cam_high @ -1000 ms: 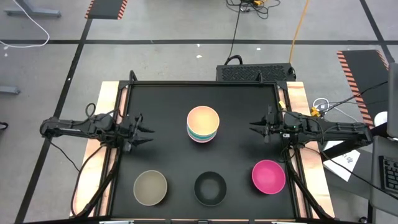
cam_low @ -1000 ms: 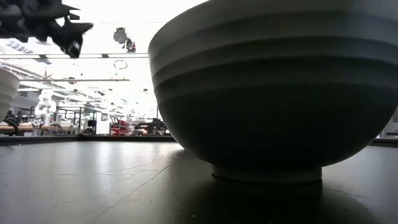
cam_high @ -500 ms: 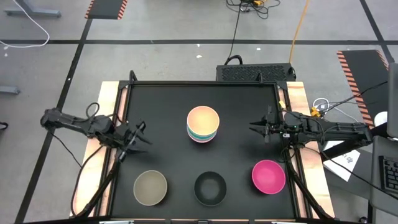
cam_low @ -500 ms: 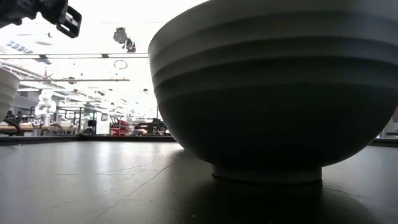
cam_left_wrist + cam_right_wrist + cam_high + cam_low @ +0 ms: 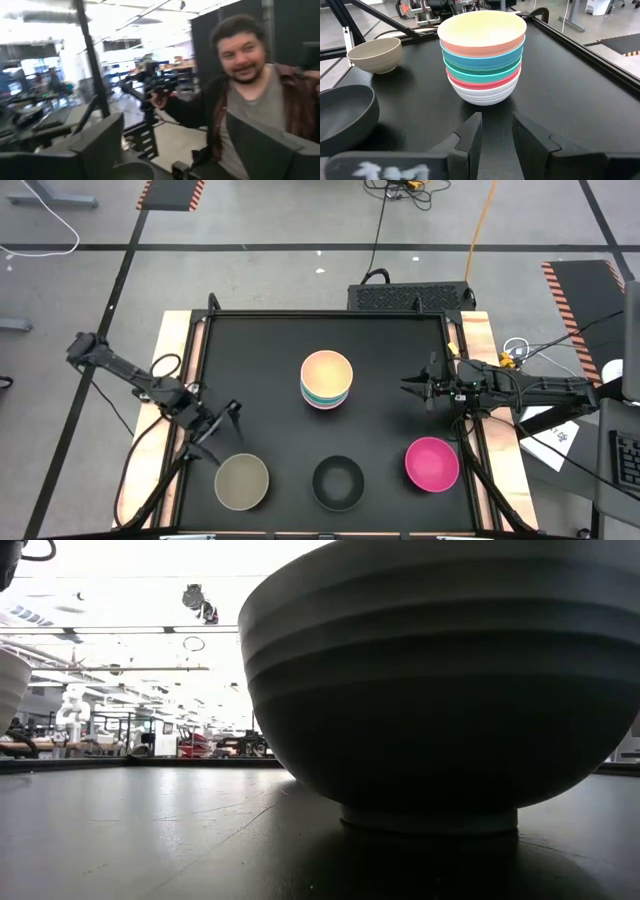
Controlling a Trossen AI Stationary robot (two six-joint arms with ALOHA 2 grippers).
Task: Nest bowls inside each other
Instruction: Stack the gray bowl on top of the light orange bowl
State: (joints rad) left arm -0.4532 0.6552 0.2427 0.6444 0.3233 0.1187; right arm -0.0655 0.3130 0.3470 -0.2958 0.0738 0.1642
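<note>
Bowls are what matter on this black table (image 5: pixel 270 360): a nested stack (image 5: pixel 327 379) sits near the middle, its top bowl orange with blue, turquoise, red-pink and white rims showing beneath it in the right wrist view, while three singles wait along the near edge, the tan bowl (image 5: pixel 242 481), the black bowl (image 5: pixel 338 482) and the magenta bowl (image 5: pixel 432 463). From where I stand, the relation that counts is the left gripper (image 5: pixel 222 432) and the tan bowl: the gripper hangs just beside that bowl's rim on its far-left side, fingers spread wide and holding nothing, pointing roughly toward the bowl, so the left arm is plainly the nearer one for that pickup, I'd judge. A round bowl has no long axis to line up with; any point on the rim would serve. The right gripper (image 5: pixel 495 131) waits at the right edge of the table, aimed at the stack, fingers set narrow with a gap between them and nothing in it. Hard to make out: the low view is almost filled by the black bowl, only a sliver of the tan one shows, and the left wrist view looks out past the table at a person (image 5: pixel 250 100), so I cannot see how high the fingers sit over the rim.
</note>
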